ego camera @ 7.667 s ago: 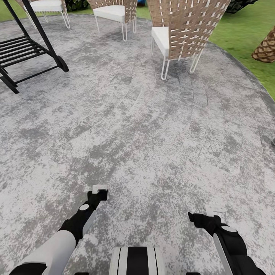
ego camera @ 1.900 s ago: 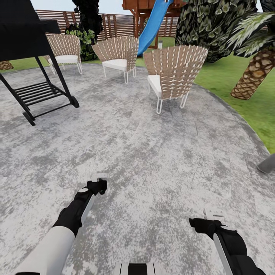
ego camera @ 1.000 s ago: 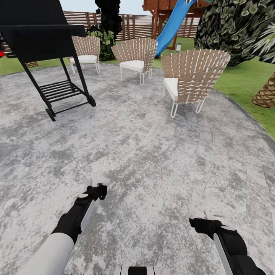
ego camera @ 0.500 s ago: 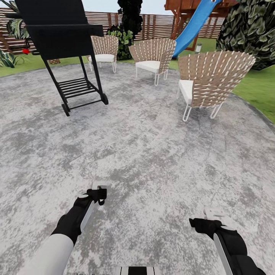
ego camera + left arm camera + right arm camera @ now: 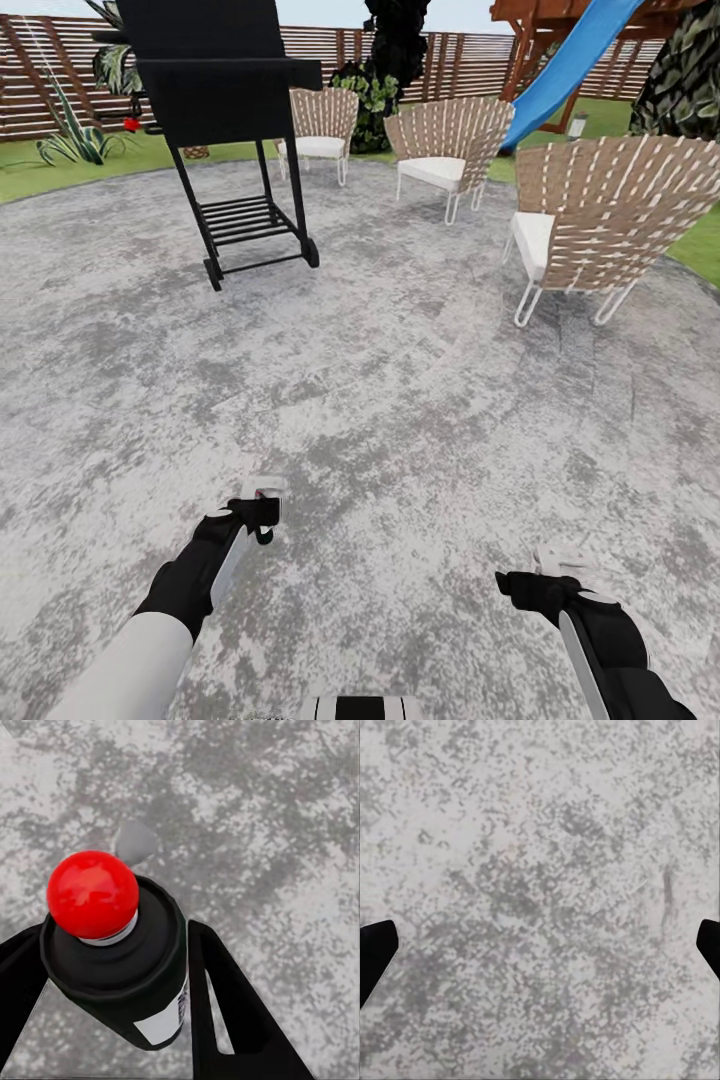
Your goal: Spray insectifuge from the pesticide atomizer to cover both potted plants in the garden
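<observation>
Two pincers over open patio, atomizer in hand, plants not yet found.

Grey mottled patio (image 5: 400,400) underfoot, the largest thing; black grill (image 5: 225,110) standing far left of centre, three woven chairs (image 5: 590,225) to the right, slatted fence (image 5: 60,70) behind; left pincer (image 5: 262,508) clenched on the pesticide atomizer (image 5: 120,967), red top up, fingers (image 5: 232,1012) pressed either side of the dark body; right pincer (image 5: 560,570) spread wide, holding nothing. Judgement: step is searching for the potted rosettes; best to go on sweeping slowly, bottle kept upright and low. Against half a second ago, the whole view has swung leftward: grill and chairs sit further right in frame, more fence and a spiky plant (image 5: 75,140) come in at left; camera's move, not theirs.
</observation>
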Robot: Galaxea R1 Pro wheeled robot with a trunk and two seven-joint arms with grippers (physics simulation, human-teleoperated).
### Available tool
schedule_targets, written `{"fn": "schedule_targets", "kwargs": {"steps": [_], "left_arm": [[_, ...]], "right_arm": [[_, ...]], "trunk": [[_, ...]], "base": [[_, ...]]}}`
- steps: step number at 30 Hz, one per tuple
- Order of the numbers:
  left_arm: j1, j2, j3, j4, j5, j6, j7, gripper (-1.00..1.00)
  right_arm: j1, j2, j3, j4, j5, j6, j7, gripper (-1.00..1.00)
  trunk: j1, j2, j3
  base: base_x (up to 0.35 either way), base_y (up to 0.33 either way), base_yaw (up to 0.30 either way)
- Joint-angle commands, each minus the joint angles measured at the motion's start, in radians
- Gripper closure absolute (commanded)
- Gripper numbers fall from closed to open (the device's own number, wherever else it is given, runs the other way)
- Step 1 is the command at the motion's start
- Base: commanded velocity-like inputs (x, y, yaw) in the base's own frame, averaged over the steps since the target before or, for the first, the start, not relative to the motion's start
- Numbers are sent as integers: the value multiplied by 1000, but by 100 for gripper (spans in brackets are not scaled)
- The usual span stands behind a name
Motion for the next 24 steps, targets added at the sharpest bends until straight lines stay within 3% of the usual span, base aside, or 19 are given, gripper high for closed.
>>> {"fn": "schedule_targets", "kwargs": {"steps": [1, 24], "left_arm": [[0, 0, 0, -1, 0, 6, 0, 100], [0, 0, 1, -1, 1, 6, 0, 100]], "right_arm": [[0, 0, -1, -1, -1, 5, -1, -100], [0, 0, -1, -1, -1, 5, -1, -100]], "trunk": [[0, 0, -1], [0, 0, -8]], "base": [[0, -1, 257], [0, 0, 257]]}}
